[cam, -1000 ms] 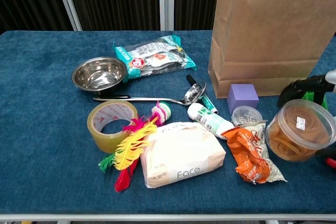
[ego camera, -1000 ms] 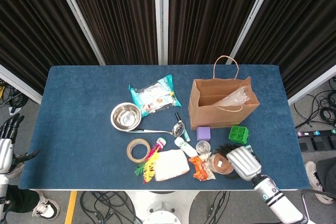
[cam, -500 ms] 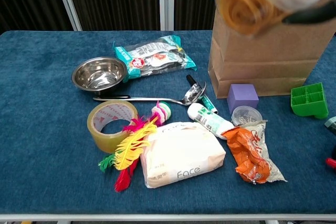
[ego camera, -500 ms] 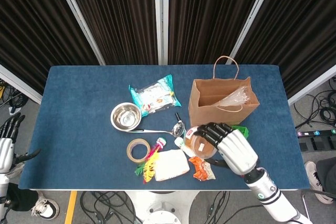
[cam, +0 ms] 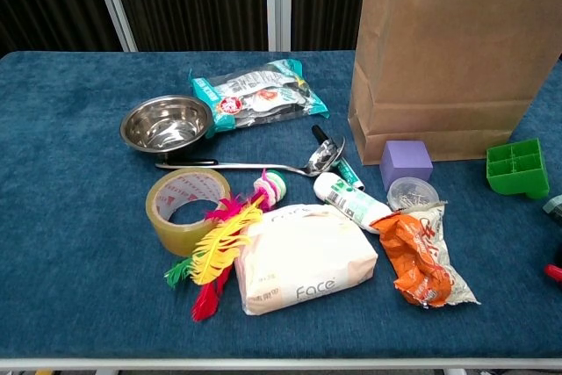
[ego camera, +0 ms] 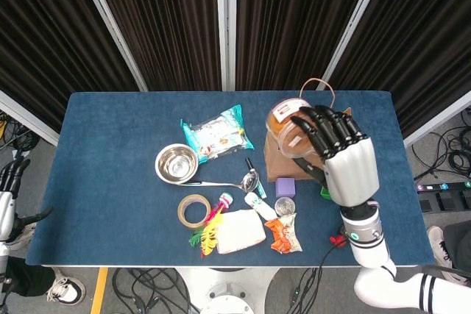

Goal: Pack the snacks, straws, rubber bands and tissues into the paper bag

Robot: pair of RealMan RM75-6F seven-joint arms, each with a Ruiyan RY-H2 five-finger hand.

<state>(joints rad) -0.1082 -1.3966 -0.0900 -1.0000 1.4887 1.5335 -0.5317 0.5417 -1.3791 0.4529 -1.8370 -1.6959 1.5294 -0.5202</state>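
My right hand [ego camera: 340,154] is raised over the brown paper bag [ego camera: 271,163] and grips a clear tub of rubber bands [ego camera: 288,129], tilted above the bag's left side. The hand hides most of the bag's opening. In the chest view the bag [cam: 439,50] stands upright at the back right, with neither hand showing. A teal snack packet [cam: 259,94], an orange snack packet [cam: 426,256] and a white tissue pack [cam: 303,261] lie on the blue table. My left hand [ego camera: 6,196] hangs at the far left edge, off the table, holding nothing.
A steel bowl [cam: 167,122], a ladle [cam: 263,166], a tape roll [cam: 186,208], coloured feathers [cam: 219,252], a white bottle [cam: 351,202], a small clear jar [cam: 413,192], a purple cube [cam: 406,164] and a green block [cam: 516,167] crowd the table's front half.
My right hand has lifted the rubber band tub from the table's front right, up and back, to above the paper bag. The left hand has barely moved.
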